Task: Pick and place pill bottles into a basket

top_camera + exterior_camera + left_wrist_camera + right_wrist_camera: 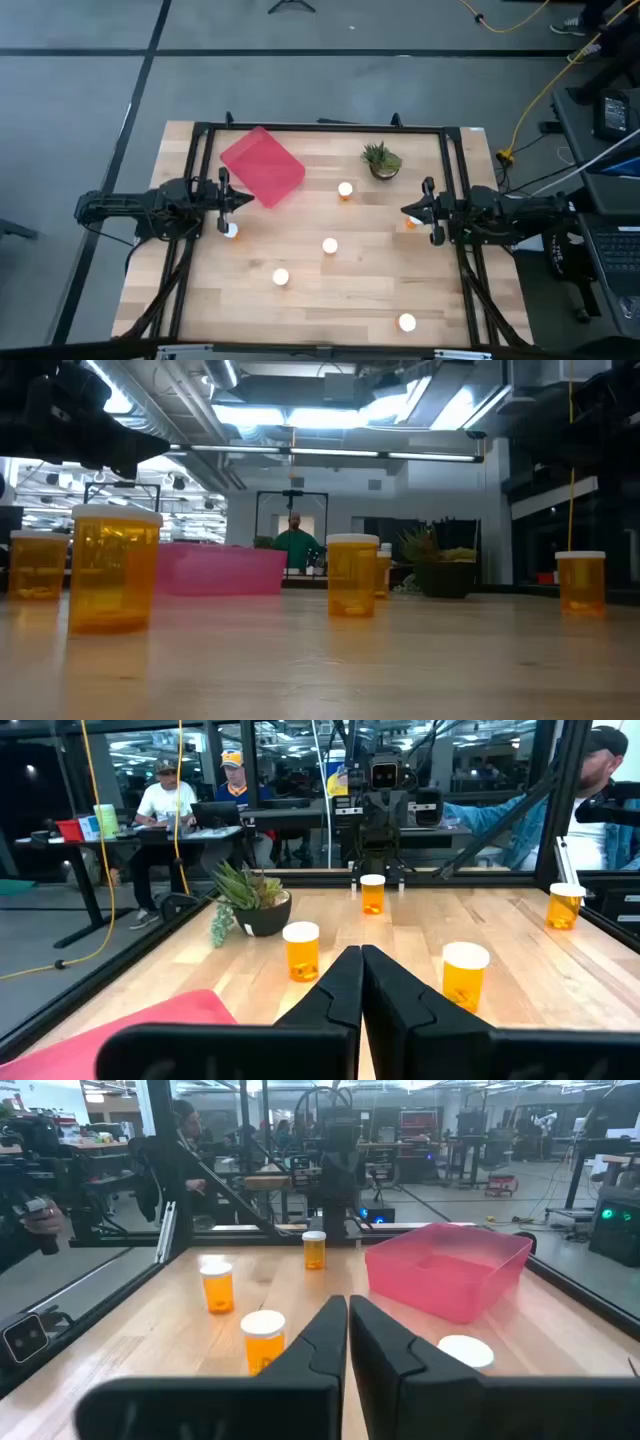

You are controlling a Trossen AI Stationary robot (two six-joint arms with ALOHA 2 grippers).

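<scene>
Several orange pill bottles with white caps stand upright on the wooden table: one by the plant, one mid-table, one nearer the front, one at the near edge. Another stands beside my left gripper, and one beside my right gripper. The red-pink basket lies at the far left, just beyond my left gripper. Both grippers are shut with nothing between the fingers, as the left wrist view and right wrist view show. They face each other across the table.
A small potted plant stands at the far side, right of the basket. A black frame runs around the table's edges. People sit and stand beyond the table in the wrist views. Bare wood lies between the middle bottles and the near left corner.
</scene>
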